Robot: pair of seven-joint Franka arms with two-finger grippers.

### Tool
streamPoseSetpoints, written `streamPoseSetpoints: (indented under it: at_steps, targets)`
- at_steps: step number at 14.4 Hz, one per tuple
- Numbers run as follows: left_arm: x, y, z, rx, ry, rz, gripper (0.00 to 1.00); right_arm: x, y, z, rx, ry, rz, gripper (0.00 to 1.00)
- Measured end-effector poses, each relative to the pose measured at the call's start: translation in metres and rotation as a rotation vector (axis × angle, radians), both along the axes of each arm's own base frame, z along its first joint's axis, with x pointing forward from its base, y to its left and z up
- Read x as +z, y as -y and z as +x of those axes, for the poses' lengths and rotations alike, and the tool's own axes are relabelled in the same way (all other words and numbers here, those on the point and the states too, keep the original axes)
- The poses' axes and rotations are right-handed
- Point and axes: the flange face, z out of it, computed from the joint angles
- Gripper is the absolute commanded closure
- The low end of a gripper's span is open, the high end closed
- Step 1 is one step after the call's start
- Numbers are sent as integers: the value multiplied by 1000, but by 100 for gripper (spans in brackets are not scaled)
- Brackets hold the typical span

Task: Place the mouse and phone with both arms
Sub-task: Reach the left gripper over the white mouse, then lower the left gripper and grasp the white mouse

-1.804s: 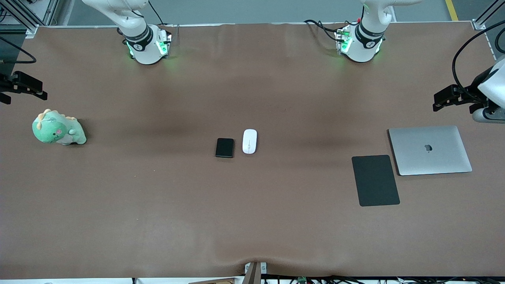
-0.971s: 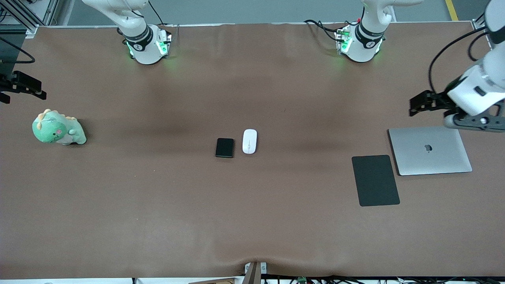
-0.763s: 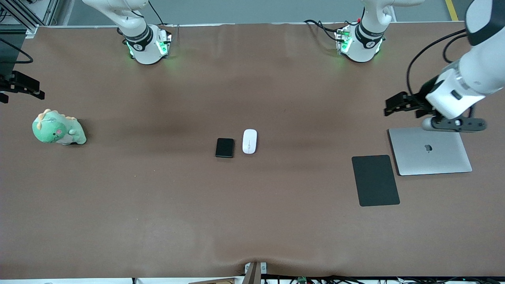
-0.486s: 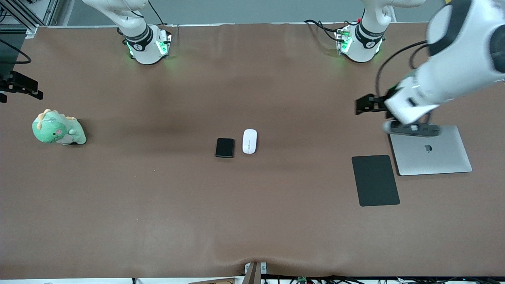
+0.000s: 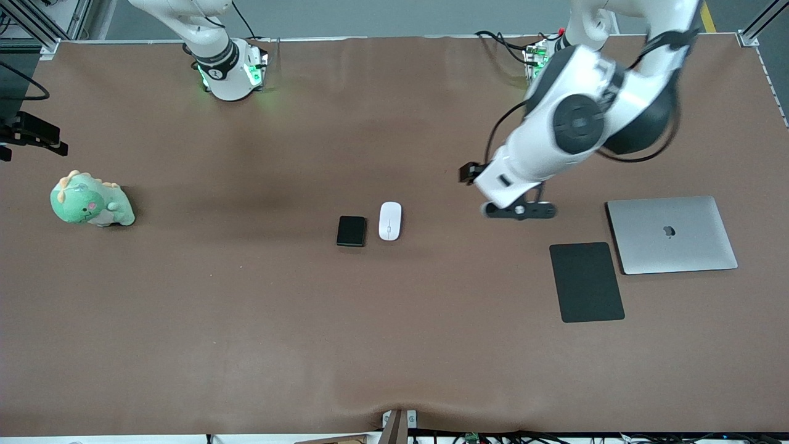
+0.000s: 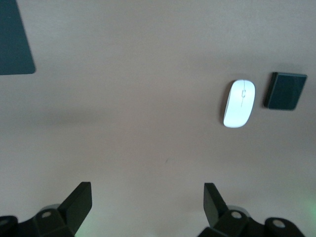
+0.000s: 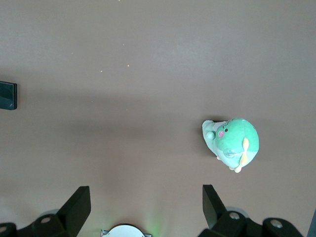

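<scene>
At the right arm's end of the bench (image 5: 246, 320), my right hand (image 7: 146, 205) hangs in the air at the edge of the front view. Its two fingers (image 7: 79, 205) stand wide apart with nothing between them. This arm waits. Under it, in the right wrist view, I see the green plush dinosaur (image 5: 90, 201) lying on the brown cover, and it is a little nearer to the front camera than the spot under the hand.

In the middle of the bench the phone (image 5: 351, 231) lies flat, a small black slab with round corners. Just beside it, toward the left arm's end, lies the white mouse (image 5: 389, 221) with its thin centre line. The two are close together, but a narrow gap shows between them.

My left hand (image 6: 148, 207) is in the air over bare bench, between the mouse and the black mouse pad (image 5: 586, 282). Its fingers (image 6: 213, 200) are spread wide and hold nothing. In the left wrist view both the mouse and the phone are well apart from the fingertips.

Toward the left arm's end the mouse pad lies flat. Just beside it, a little farther from the front camera, lies the closed silver laptop (image 5: 672, 234).
</scene>
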Motion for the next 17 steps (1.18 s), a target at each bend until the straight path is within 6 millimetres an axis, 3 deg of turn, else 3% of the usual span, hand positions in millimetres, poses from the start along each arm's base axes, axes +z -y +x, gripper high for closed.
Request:
streamPoseSetpoints:
  at_steps: [4,7,12,17]
  targets:
    - [-68,70,-21,43,61,91,0,-2,-1,1,2,-3,0,0]
    - [-104,103,-37,60,92,121,0,-4,-2,2,4,-7,1,0]
    - [-139,122,-44,55,113,98,0,-5,-4,4,9,-5,1,0]
    - [-167,135,-52,46,171,33,0,-30,1,18,3,-40,5,0]
